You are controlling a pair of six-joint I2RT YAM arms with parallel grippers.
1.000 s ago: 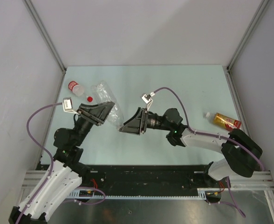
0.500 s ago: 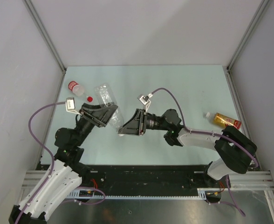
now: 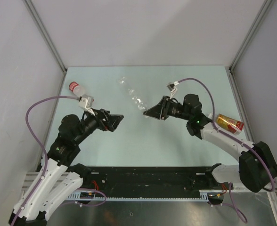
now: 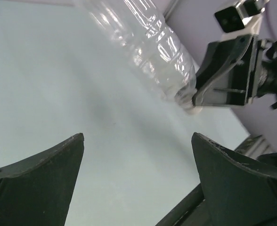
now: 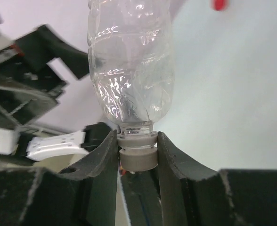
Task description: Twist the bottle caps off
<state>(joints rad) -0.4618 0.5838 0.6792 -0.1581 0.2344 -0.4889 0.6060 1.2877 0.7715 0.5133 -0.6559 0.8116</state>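
Near centre, right tool grips bottle by cap

My left claw and right claw have broad, matte black wedge fingers. Behind them come black joints, white shell links, and a purple cable looping to each small white camera.

Bright, even light, soft shadows; glints on the clear bottle, wrist-view backgrounds blurred.
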